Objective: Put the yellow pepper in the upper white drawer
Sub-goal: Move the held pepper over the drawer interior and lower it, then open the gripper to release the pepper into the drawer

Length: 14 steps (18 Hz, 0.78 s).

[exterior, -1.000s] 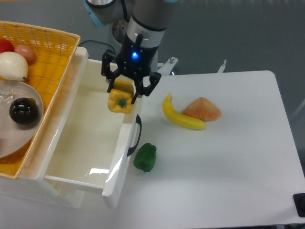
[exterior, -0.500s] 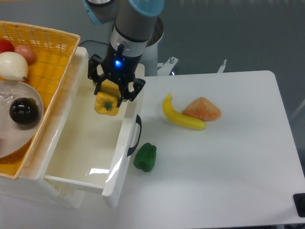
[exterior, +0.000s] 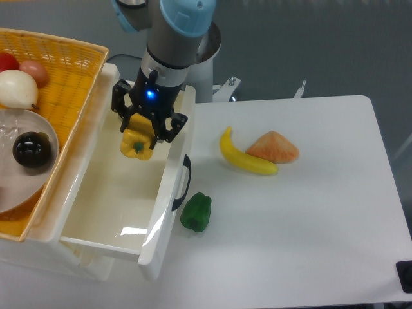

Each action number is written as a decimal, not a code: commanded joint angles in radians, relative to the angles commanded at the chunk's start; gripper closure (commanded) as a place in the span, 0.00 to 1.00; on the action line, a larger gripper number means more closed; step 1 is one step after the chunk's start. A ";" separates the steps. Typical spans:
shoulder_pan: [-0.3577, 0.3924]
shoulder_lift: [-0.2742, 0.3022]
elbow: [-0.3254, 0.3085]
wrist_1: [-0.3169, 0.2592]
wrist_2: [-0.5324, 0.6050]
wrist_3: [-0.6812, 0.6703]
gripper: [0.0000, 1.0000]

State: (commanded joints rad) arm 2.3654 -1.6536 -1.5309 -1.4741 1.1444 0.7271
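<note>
The yellow pepper (exterior: 136, 145) hangs over the far part of the open upper white drawer (exterior: 112, 199), its green stem stub facing the camera. My gripper (exterior: 143, 132) is shut on the yellow pepper from above, its black fingers on either side of it. The drawer's front panel with its dark curved handle (exterior: 183, 182) stands just right of the pepper. The inside of the drawer below shows bare white floor.
A yellow woven basket (exterior: 71, 71) sits left of the drawer with a plate, a dark ball and pale fruits. On the table to the right lie a green pepper (exterior: 196, 212), a banana (exterior: 243, 156) and an orange wedge (exterior: 273, 147).
My gripper carried the yellow pepper leftward, from near the drawer's front panel to further over the drawer's inside, and a little lower.
</note>
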 joint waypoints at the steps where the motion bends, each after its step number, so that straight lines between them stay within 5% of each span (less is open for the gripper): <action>1: 0.000 -0.002 0.000 0.000 0.002 0.000 0.48; 7: 0.000 -0.009 -0.002 0.003 0.002 0.002 0.40; 14: 0.000 -0.009 0.002 0.003 -0.002 0.002 0.06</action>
State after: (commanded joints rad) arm 2.3654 -1.6628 -1.5294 -1.4711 1.1428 0.7286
